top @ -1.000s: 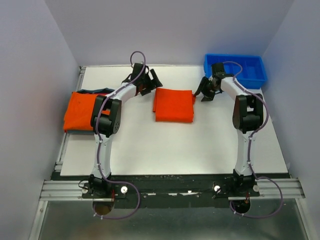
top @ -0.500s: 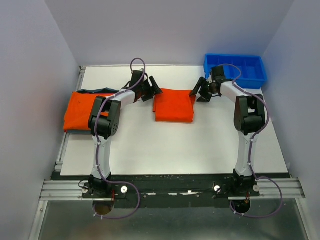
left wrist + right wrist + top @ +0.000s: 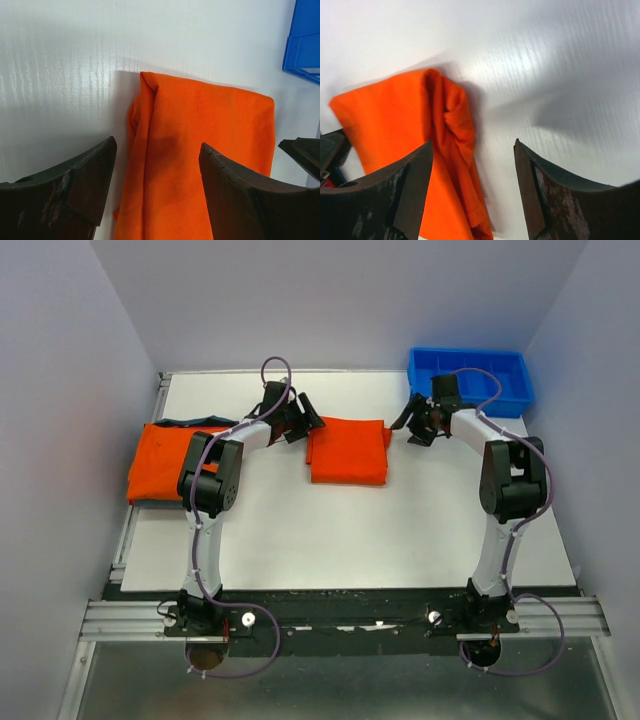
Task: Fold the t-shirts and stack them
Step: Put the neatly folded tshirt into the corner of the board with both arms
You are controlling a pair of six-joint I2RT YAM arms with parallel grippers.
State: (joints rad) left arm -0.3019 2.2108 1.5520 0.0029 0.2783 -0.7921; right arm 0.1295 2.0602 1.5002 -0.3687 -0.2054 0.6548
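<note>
Both sets of jaws stand wide apart and hold nothing. The left gripper (image 3: pixel 303 420) hangs at the left edge of the folded bright orange cloth t-shirt (image 3: pixel 348 450), and the right gripper (image 3: pixel 413 426) is just off its right edge. The shirt lies flat on the white table (image 3: pixel 350 530), near the back. Only the top view shows the pile of orange shirts (image 3: pixel 165 468) at the left side and the whole blue plastic bin (image 3: pixel 480 380). The wrist views show the shirt's bunched edges up close.

Arms reach forward — left tool (image 3: pixel 156 147), right tool (image 3: pixel 472 146) agape.
</note>
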